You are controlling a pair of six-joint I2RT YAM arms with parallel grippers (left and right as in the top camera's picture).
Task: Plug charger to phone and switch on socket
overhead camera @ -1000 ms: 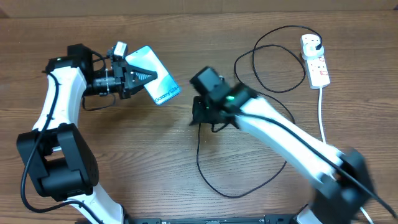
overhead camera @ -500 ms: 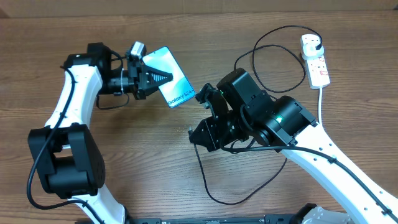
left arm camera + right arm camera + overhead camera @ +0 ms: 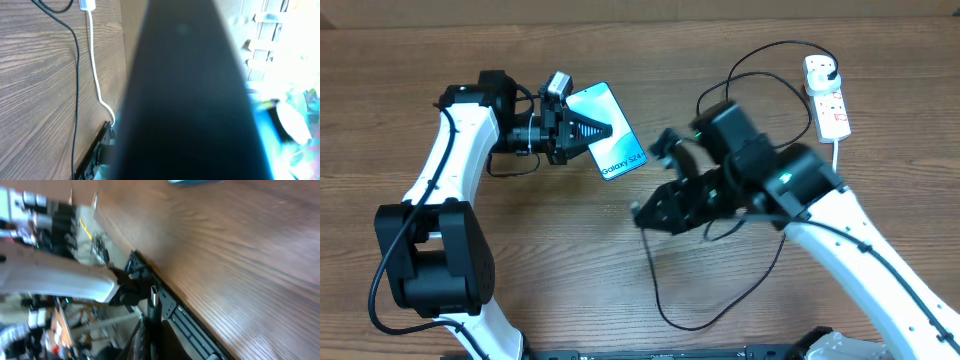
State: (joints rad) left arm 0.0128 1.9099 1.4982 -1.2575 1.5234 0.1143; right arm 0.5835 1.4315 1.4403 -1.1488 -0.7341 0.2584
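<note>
The phone (image 3: 620, 154), cyan screen up and tilted, hangs above the table with my left gripper (image 3: 600, 130) shut on its left end. In the left wrist view the phone's dark edge (image 3: 185, 100) fills the frame and hides the fingers. My right gripper (image 3: 642, 213) is shut on the charger's connector tip (image 3: 154, 296), which points toward the table's back edge, a short way right of and below the phone. The black charger cable (image 3: 654, 280) trails from it in a loop. The white socket (image 3: 828, 100) lies at the far right with a black plug (image 3: 830, 69) in it.
A thick white cord (image 3: 838, 190) runs from the socket toward the front edge. More black cable loops (image 3: 760, 95) lie left of the socket. The white cord (image 3: 95, 75) and black cable (image 3: 76, 90) also show in the left wrist view.
My left arm has carried the phone rightward toward the table's middle. My right arm has swung round, its gripper rising with the connector still held.
</note>
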